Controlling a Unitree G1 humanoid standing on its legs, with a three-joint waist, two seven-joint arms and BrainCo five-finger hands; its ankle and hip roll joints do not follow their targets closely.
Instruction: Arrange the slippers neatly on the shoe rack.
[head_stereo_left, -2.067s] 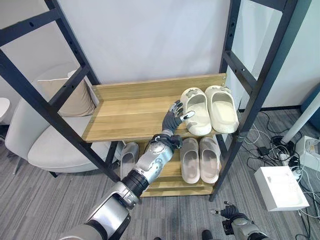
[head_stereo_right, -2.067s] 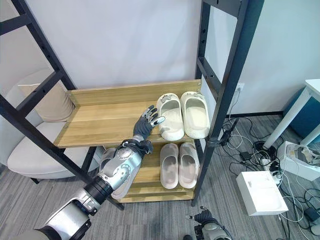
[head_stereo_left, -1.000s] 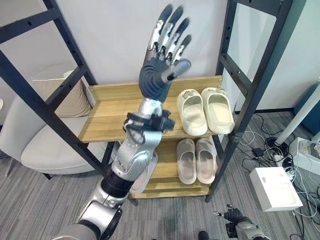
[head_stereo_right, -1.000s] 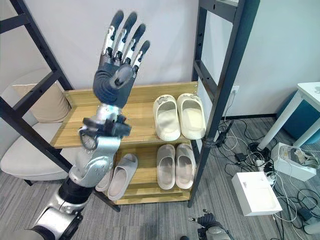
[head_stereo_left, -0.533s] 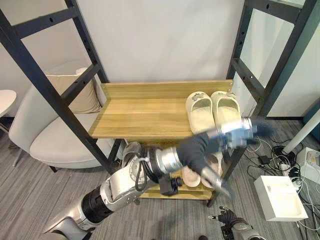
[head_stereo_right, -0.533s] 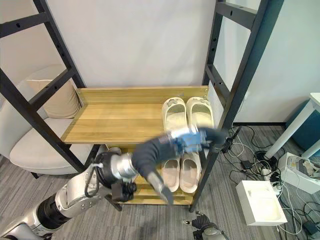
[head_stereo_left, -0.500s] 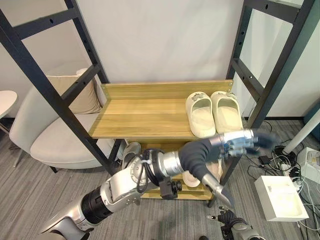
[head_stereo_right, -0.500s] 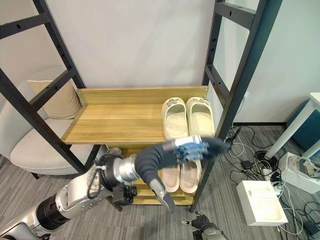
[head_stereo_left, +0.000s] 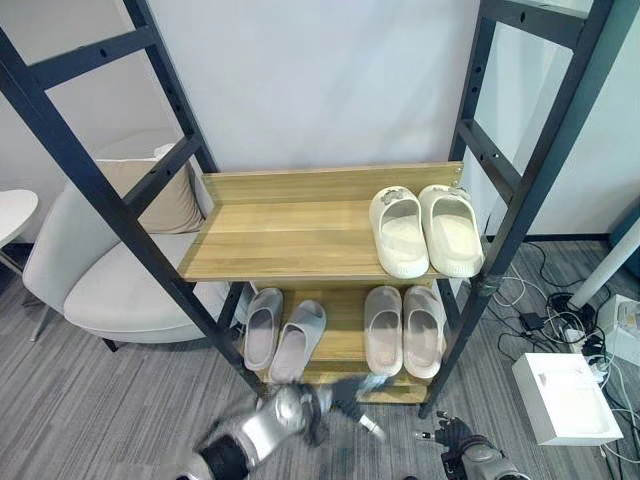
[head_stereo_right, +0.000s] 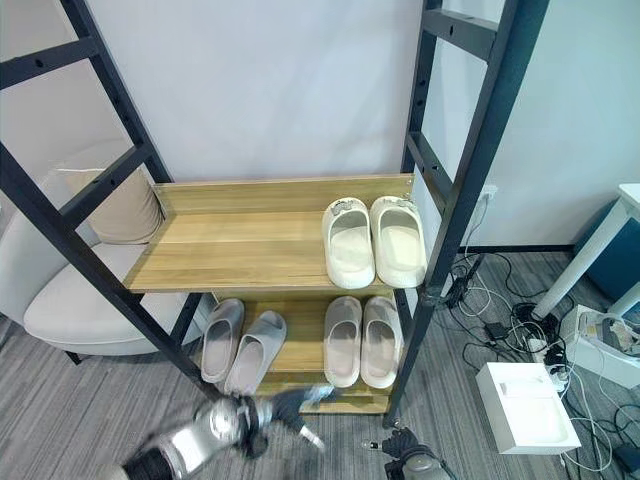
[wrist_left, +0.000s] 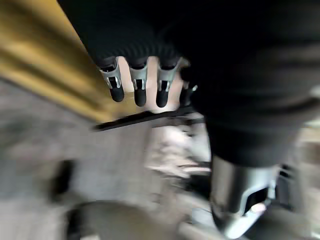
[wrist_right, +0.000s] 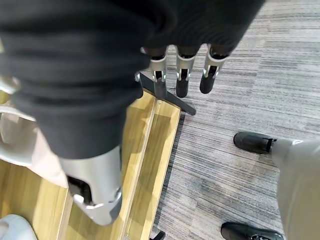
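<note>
The left hand (head_stereo_left: 350, 398) has dropped from shelf height to the front of the rack, fingers relaxed, holding nothing. The right wrist view shows the right hand (wrist_right: 165, 40) empty with straight fingers, and the robot's own feet. The shoe rack (head_stereo_left: 290, 245) holds cream slippers (head_stereo_left: 422, 230) on its upper shelf and grey slippers (head_stereo_left: 340, 330) below.

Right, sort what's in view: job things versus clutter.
Job: shoe rack; cream slippers on the upper shelf; grey pair and a second grey pair on the lower shelf.
Lying about: armchair, cushion, white box, floor cables.

Cream foam slippers (head_stereo_left: 424, 230) sit paired on the wooden shoe rack (head_stereo_left: 280, 240)'s upper shelf; grey slippers (head_stereo_left: 403, 328) and another grey pair (head_stereo_left: 281, 336) (one askew) below.
</note>
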